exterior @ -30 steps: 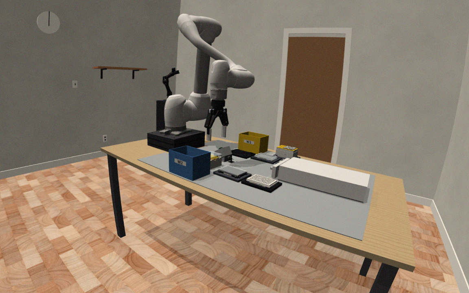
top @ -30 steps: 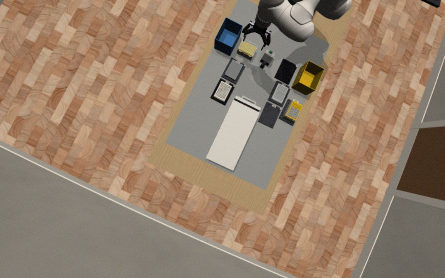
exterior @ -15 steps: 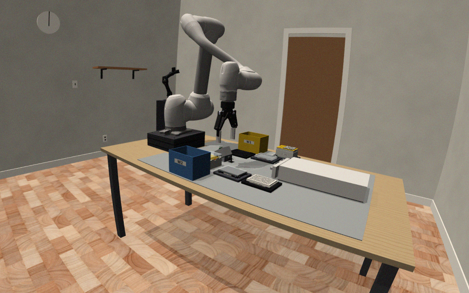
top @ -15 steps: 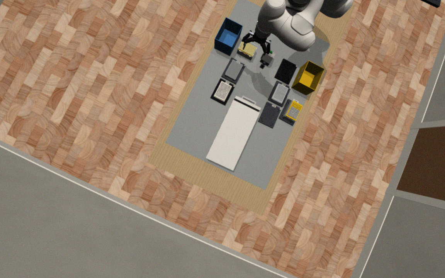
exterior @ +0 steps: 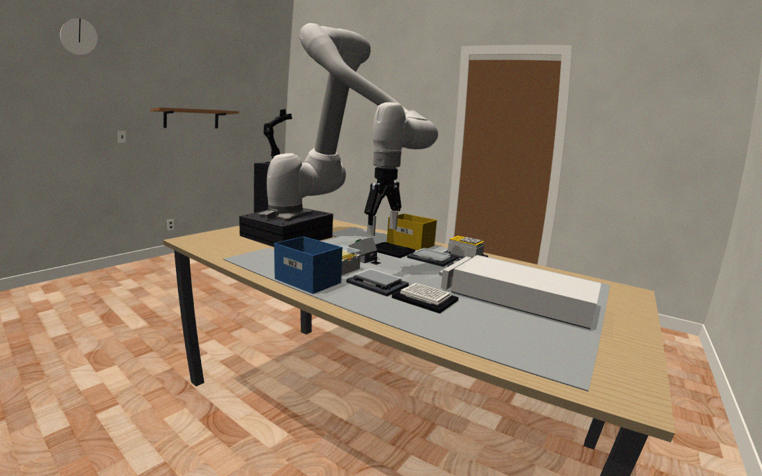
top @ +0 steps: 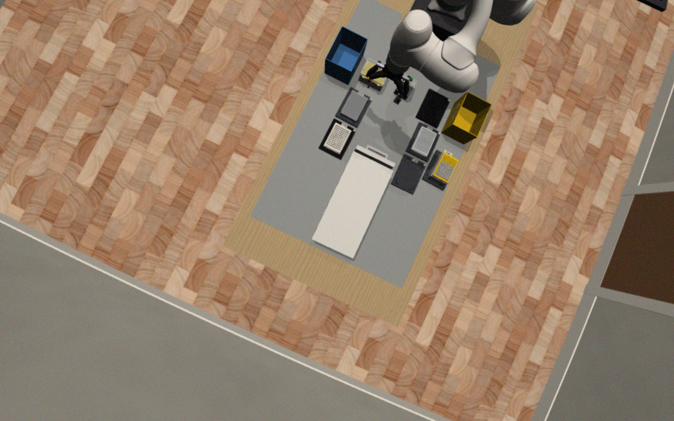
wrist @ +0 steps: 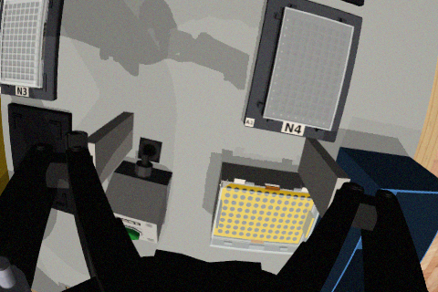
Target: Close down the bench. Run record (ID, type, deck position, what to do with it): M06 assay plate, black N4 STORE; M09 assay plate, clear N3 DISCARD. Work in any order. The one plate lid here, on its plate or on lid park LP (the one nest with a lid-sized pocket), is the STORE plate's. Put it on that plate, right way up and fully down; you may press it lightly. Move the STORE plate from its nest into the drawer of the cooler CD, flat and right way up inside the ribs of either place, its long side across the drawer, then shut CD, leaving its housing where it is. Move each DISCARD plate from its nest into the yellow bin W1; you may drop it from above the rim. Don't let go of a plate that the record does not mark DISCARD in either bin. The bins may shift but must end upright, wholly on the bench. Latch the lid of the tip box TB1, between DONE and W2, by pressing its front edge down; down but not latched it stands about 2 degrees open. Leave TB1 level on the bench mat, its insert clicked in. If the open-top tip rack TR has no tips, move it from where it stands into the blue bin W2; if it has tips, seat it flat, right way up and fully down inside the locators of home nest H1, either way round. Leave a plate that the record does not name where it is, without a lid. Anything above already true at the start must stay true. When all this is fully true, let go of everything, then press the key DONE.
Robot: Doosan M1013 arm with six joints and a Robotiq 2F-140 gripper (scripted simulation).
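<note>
My gripper (wrist: 217, 143) is open and empty. It hangs above the mat between tip box TB1 (wrist: 265, 213), with its yellow insert, and the grey DONE key box (wrist: 140, 201); it also shows in the overhead view (top: 392, 78). The plate in nest N4 (wrist: 301, 68) has a flat grey top, like a lid on it. The clear plate in N3 (wrist: 21, 39) sits at the left edge. The dark lid park (top: 432, 107) looks bare. The white cooler CD (top: 354, 201) is shut. The yellow tip rack TR (top: 445, 167) stands on a dark nest.
The blue bin W2 (top: 346, 55) stands close beside TB1. The yellow bin W1 (top: 466, 117) is next to the lid park.
</note>
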